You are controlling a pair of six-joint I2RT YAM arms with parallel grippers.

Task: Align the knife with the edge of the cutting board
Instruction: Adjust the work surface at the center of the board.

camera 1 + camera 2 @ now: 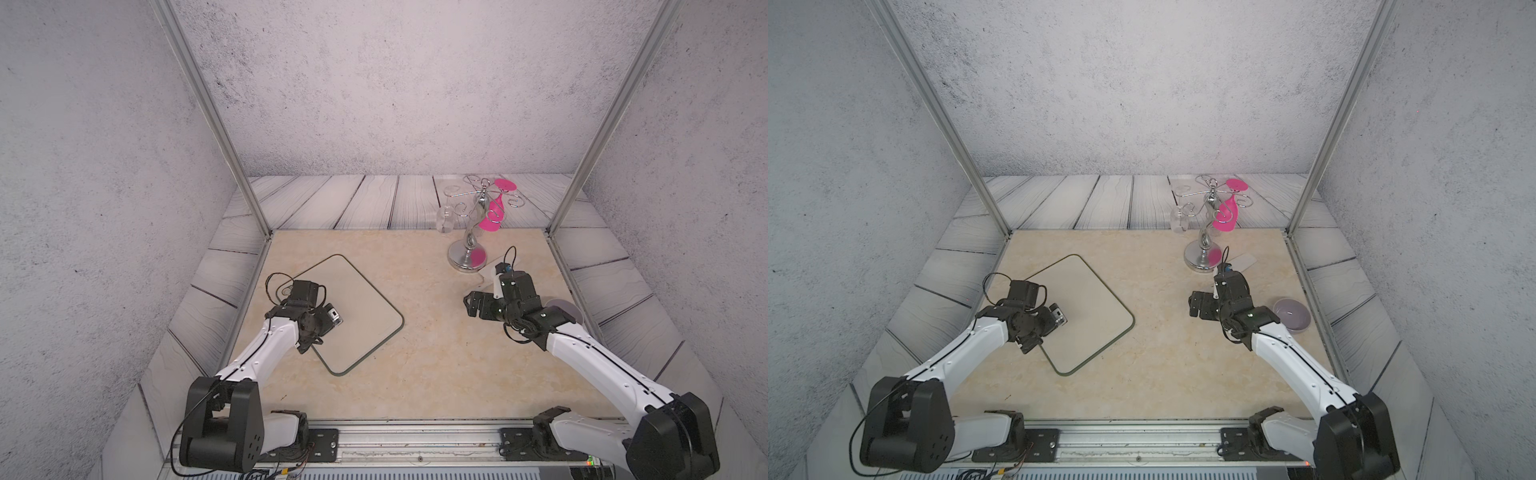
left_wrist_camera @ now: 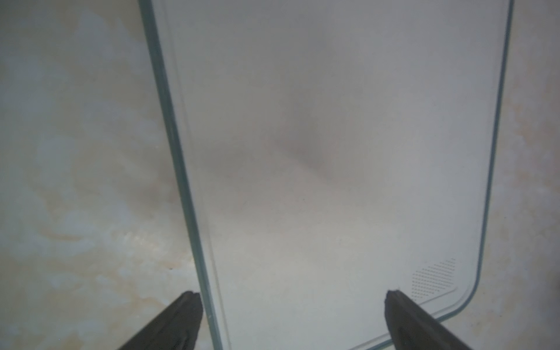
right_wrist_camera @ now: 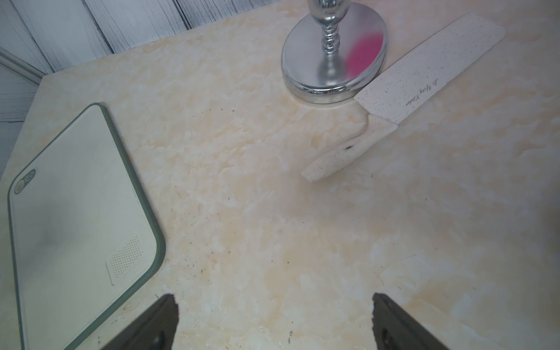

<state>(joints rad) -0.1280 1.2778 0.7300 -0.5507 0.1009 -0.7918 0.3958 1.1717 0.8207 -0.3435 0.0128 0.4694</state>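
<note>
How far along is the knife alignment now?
Done: nothing; the knife lies beside the stand base, apart from the cutting board. In hand: nothing; right end effector open near the knife, left end effector open over the board. Left: grasp, carry, align.

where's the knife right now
In the right wrist view the knife lies flat on the right side of the table, blade beside the chrome stand's base, ahead of the open right end effector and apart from the cutting board.
</note>
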